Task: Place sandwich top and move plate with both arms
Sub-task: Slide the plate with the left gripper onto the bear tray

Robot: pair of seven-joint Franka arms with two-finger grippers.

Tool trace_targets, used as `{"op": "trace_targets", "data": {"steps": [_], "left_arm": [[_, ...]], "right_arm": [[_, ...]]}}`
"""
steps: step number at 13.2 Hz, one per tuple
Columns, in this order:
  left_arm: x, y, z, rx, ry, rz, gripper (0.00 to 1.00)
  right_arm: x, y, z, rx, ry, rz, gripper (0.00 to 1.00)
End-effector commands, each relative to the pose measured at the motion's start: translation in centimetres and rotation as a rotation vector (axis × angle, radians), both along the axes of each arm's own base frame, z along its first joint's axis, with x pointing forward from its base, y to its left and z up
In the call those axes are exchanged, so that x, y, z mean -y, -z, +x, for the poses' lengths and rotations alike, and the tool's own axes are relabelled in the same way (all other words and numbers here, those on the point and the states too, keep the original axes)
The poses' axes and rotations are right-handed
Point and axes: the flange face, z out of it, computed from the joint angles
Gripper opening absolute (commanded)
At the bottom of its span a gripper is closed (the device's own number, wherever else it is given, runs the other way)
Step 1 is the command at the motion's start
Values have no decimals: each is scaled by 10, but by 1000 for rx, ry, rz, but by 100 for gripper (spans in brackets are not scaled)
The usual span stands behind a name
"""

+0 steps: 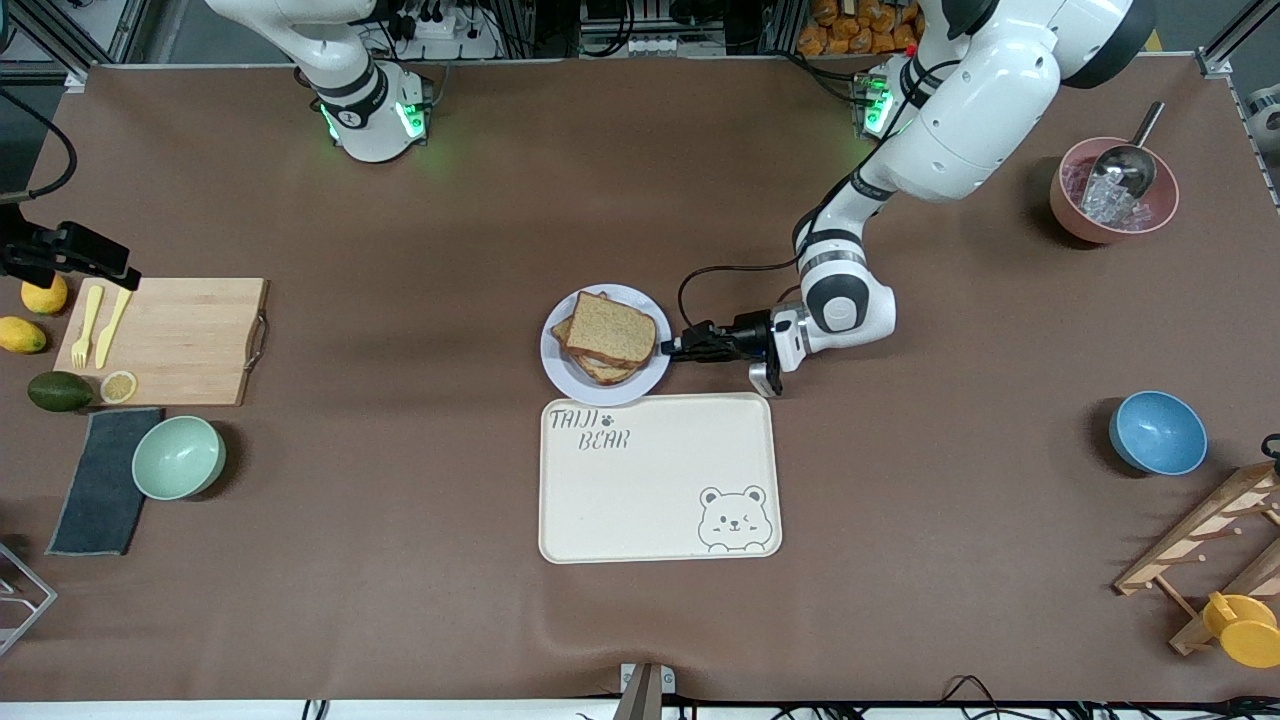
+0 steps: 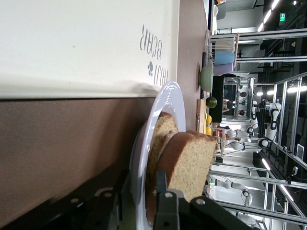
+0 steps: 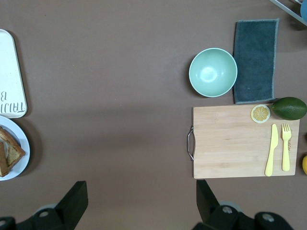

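Centrally on the brown surface (image 1: 400,560) sits the pale lavender-white plate (image 1: 560,372), touching the edge of the cream bear-print tray (image 1: 660,478), which lies nearer the front camera. On the plate, the wholemeal sandwich top (image 1: 612,328) rests on the lower slices. The left pincer (image 1: 678,347) reaches low to the plate's rim on the side toward the left arm's end; its fingers (image 2: 165,203) straddle the rim, one above and one below, not visibly clamped. The right pincer (image 3: 139,201) waits with its fingers wide apart, holding nothing, high over the surface near a wooden cutting board (image 1: 180,340) and a mint bowl (image 1: 178,457).
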Motion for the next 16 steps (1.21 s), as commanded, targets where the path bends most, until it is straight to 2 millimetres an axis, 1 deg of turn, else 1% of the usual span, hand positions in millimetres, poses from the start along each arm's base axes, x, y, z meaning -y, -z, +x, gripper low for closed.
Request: {"op": "trace_targets", "data": {"steps": [1, 2, 3, 5, 7, 11, 14, 15, 16], "left_arm": [[5, 8, -1, 36, 7, 12, 20], [5, 8, -1, 41, 8, 12, 17], [5, 8, -1, 45, 10, 12, 12], [5, 8, -1, 58, 15, 13, 0], [6, 10, -3, 55, 16, 12, 0], [8, 4, -2, 81, 20, 7, 0], [12, -7, 2, 112, 22, -2, 0], [10, -9, 4, 114, 16, -4, 0], [15, -16, 3, 119, 20, -16, 0]], "right_arm": [[-2, 1, 0, 1, 16, 10, 100], [-4, -1, 1, 7, 13, 10, 100], [-1, -1, 1, 8, 17, 11, 100], [-1, -1, 1, 7, 17, 9, 100], [0, 0, 2, 8, 19, 11, 100], [1, 2, 4, 4, 21, 11, 100], [-1, 2, 4, 5, 18, 9, 100], [0, 3, 5, 2, 19, 11, 100], [0, 3, 5, 2, 19, 11, 100]]}}
